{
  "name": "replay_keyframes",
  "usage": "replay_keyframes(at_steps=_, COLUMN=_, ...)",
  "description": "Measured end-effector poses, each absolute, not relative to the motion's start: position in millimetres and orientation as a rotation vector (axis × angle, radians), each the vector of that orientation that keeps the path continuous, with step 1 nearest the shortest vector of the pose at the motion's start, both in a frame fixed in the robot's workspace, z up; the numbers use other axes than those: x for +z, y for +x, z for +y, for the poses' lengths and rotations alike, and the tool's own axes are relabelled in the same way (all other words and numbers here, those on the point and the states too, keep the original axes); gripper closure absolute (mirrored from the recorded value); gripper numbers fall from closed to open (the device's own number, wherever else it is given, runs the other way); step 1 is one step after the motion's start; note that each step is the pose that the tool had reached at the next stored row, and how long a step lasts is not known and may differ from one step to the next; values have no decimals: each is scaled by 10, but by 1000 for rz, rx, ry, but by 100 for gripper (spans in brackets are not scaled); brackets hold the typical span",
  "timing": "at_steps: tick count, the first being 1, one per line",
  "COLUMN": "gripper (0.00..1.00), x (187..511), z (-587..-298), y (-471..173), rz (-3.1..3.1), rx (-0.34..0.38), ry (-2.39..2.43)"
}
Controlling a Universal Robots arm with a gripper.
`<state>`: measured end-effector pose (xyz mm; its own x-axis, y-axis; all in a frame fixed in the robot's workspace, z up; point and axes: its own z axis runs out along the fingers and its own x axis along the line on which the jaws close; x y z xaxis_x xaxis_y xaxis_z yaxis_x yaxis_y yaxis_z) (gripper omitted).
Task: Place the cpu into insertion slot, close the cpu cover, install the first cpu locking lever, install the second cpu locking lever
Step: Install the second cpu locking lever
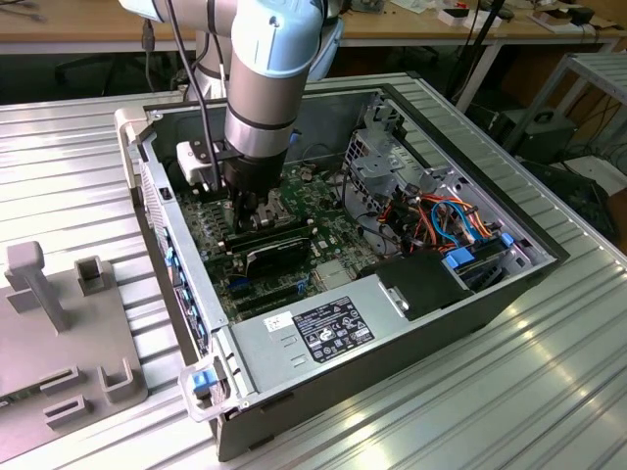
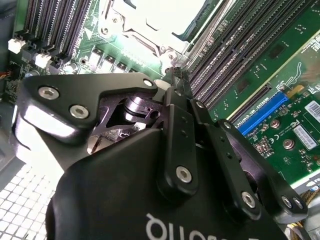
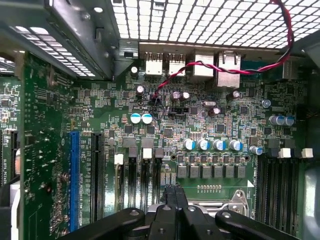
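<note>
I have the arm (image 1: 263, 78) reaching down into the open computer case (image 1: 411, 294), which lies on the ribbed metal table (image 1: 549, 392). In the exterior view the claw (image 1: 257, 208) sits low over the green circuit board (image 1: 323, 240), toward the case wall on the exterior view's left, close to a black expansion card (image 1: 277, 257).

In the second wrist view I see the claw (image 2: 179, 75) with its two black fingertips pressed together, nothing visible between them. The tips hang right at the edge of the insertion slot (image 2: 150, 30), by one corner of its silver rim. The cpu cover (image 2: 120, 22) lies flat over the socket, and a pale, glare-washed metal surface shows through its square window; I cannot tell for certain whether that is the cpu. Long dark memory slots (image 2: 235, 45) run along both sides of the socket, and a blue connector strip (image 2: 265, 115) lies further out on the same board.

In the first wrist view the pressed-together fingers (image 3: 176, 200) point at the board just beside the socket's silver corner (image 3: 235, 202). Beyond them stand a row of blue-topped capacitors (image 3: 212, 145), a twisted red and black cable (image 3: 200, 67), and the perforated rear wall of the case (image 3: 200, 20).
</note>
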<state>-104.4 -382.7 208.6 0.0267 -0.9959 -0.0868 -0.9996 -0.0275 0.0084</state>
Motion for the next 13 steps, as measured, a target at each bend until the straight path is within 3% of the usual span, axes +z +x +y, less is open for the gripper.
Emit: replay_keyframes(at_steps=13, gripper=89, x=2019, z=-3875, y=-1045, rz=2146, rx=121, ry=-2200)
